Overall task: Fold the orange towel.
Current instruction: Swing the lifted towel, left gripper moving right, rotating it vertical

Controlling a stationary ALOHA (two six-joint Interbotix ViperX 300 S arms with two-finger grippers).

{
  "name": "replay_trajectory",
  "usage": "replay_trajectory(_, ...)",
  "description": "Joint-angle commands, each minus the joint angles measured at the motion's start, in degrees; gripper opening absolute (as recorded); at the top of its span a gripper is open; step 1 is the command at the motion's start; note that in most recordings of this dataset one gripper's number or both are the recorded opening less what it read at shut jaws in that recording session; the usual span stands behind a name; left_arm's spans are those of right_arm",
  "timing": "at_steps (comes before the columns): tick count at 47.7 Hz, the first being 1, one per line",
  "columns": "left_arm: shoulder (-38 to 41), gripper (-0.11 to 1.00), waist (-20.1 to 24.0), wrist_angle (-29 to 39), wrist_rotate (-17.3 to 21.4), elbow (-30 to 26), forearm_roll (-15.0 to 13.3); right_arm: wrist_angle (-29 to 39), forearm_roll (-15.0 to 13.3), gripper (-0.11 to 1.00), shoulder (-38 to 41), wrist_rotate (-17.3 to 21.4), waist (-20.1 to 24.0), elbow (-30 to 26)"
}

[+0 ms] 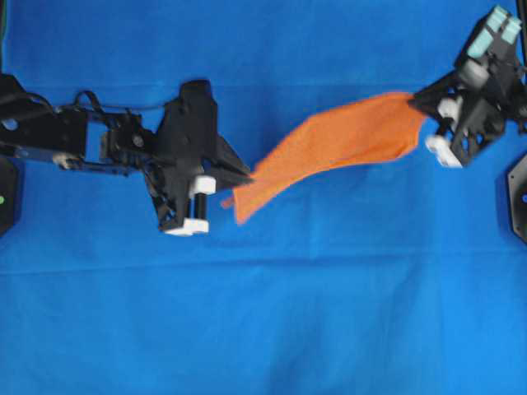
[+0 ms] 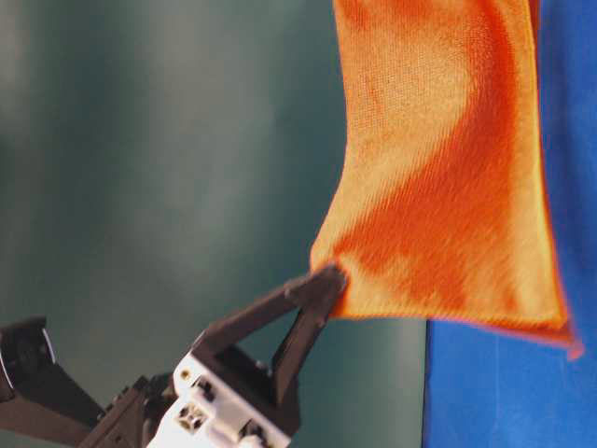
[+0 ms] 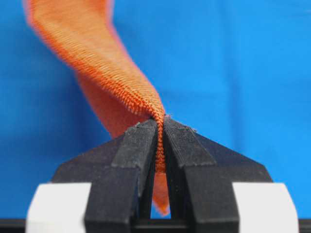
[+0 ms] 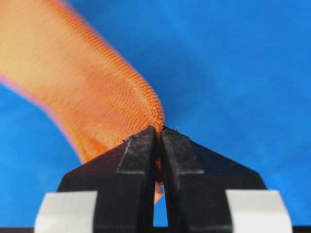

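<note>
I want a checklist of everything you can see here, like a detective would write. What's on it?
Surface: blue table cover, lightly creased, bare where visible.
Job's things: orange towel, lifted off the cover and stretched between the two grippers, sagging and twisted in the middle, not yet folded.
Clutter: nothing seen.
Grippers: left gripper shut on one end of the towel; right gripper shut on the other end.
Cables: black cables loop along the left arm; none on the cover.
Surroundings: dark green backdrop in the table-level view; black arm bases at the side edges in the overhead view.
</note>
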Motion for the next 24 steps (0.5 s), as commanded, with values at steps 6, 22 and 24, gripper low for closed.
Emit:
replay_trajectory(6, 5.3, 0.02, -2.1, -5.2, 0.0, -5.8, 0.1, -4.7, -2.9, 0.03, 5.9, -0.3, -6.9, -4.3)
replay_trajectory(22, 13.3, 0.02, -5.7, -5.3, 0.2, -14.8, 0.1, -12.5, -6.8, 0.03, 16.8, -0.4, -12.1, -12.3)
replay_trajectory(24, 14.0, 0.02, -6.8, -5.3, 0.4, -16.0, 0.1, -12.9, -7.1, 0.03, 17.9, -0.4, -12.5, -13.4)
